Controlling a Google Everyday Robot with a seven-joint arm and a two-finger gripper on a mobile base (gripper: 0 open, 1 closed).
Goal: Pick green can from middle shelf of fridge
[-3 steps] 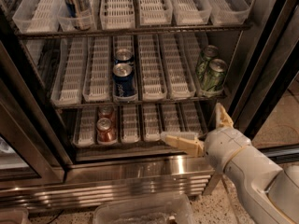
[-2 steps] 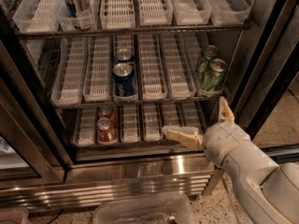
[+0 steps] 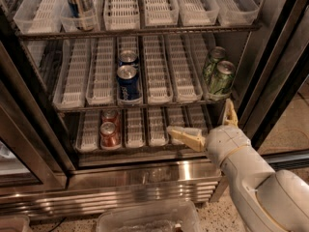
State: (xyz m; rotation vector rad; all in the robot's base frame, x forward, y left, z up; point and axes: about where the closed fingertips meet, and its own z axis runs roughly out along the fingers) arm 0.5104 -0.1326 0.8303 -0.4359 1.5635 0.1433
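Observation:
The fridge (image 3: 145, 178) stands open in front of me, with wire racks and white plastic lanes. On the middle shelf (image 3: 159, 76), two green cans stand in the rightmost lane: the front green can (image 3: 221, 79) and a second green can (image 3: 212, 62) behind it. My gripper (image 3: 205, 122) is open and empty, below and slightly left of the front green can, at the level of the bottom rack. One finger (image 3: 186, 137) points left, the other finger (image 3: 230, 112) points up toward the can.
Two blue cans (image 3: 128, 82) stand in a middle lane of the same shelf. Red cans (image 3: 109, 133) stand on the bottom rack at left. A tall can (image 3: 79, 4) stands on the top rack. A clear plastic bin (image 3: 147, 219) lies on the floor. The dark door frame (image 3: 270, 76) is to the right.
My gripper has moved slightly forward, closer to the green cans. The cans have not moved.

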